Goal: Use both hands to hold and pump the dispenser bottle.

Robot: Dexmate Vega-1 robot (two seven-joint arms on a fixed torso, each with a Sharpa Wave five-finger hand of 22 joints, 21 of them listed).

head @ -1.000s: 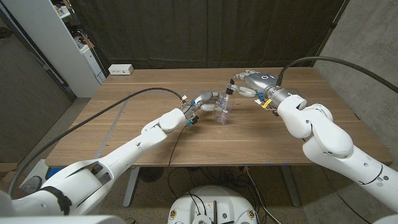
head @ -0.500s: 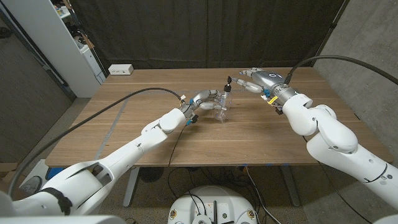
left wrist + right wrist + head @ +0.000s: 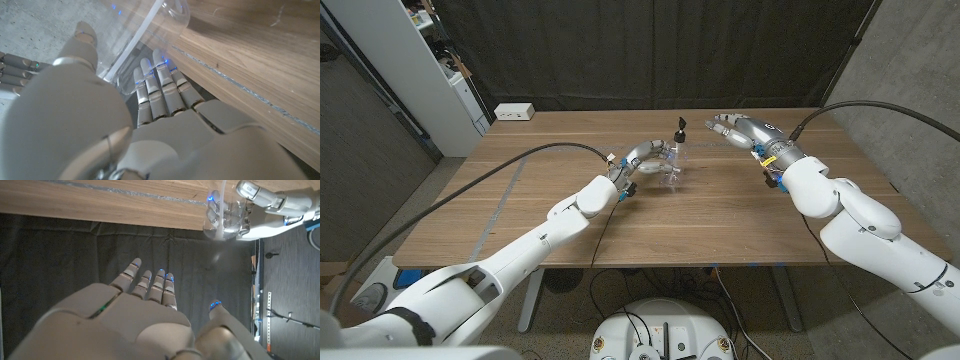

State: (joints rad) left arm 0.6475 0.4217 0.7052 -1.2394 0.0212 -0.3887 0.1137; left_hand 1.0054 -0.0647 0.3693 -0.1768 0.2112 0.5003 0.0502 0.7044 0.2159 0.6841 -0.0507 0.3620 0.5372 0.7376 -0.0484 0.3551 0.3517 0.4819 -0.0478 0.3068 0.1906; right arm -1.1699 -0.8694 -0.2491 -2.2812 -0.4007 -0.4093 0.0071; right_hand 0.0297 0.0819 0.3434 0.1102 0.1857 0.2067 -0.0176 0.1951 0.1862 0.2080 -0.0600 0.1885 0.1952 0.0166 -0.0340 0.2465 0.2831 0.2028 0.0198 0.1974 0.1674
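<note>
A clear dispenser bottle (image 3: 677, 158) with a black pump head (image 3: 681, 126) stands upright near the middle of the wooden table (image 3: 520, 215). My left hand (image 3: 648, 162) grips its body from the left, fingers wrapped around it. The left wrist view shows those fingers (image 3: 155, 85) curled on the clear bottle (image 3: 145, 35). My right hand (image 3: 738, 129) hovers to the right of the bottle, apart from it, fingers spread and holding nothing. In the right wrist view the right hand (image 3: 145, 310) is open, with the bottle (image 3: 225, 217) and the left hand (image 3: 270, 207) beyond it.
A small white box (image 3: 514, 112) lies at the table's back left corner. A white cabinet (image 3: 445, 75) stands off the table's left side, and a dark curtain (image 3: 650, 50) hangs behind. A concrete wall (image 3: 910, 80) runs along the right.
My right hand has come off the pump head and drawn back to the right. The left hand has shifted the bottle slightly farther back, still gripping it.
</note>
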